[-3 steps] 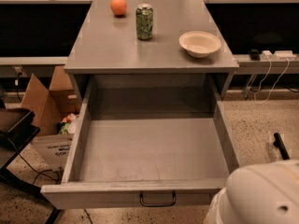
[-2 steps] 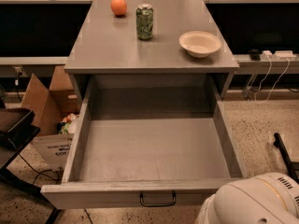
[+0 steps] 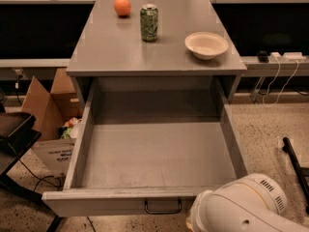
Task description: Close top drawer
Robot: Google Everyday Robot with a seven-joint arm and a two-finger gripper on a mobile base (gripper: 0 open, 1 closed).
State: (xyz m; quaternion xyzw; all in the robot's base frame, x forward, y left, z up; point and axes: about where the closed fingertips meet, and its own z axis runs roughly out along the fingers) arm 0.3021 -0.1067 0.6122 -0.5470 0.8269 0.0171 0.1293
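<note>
The top drawer is pulled far out of the gray cabinet and is empty inside. Its flat gray front faces me at the bottom of the camera view, with a small dark wire handle at its middle. A white rounded part of my arm sits at the bottom right, just in front of the drawer front's right end. My gripper itself is just in view at the bottom edge, at the left end of that arm part.
On the cabinet top stand an orange, a green can and a white bowl. An open cardboard box is on the floor to the left. A dark bar lies on the right floor.
The white arm part has moved left along the drawer front and fills more of the bottom right. The drawer has not moved.
</note>
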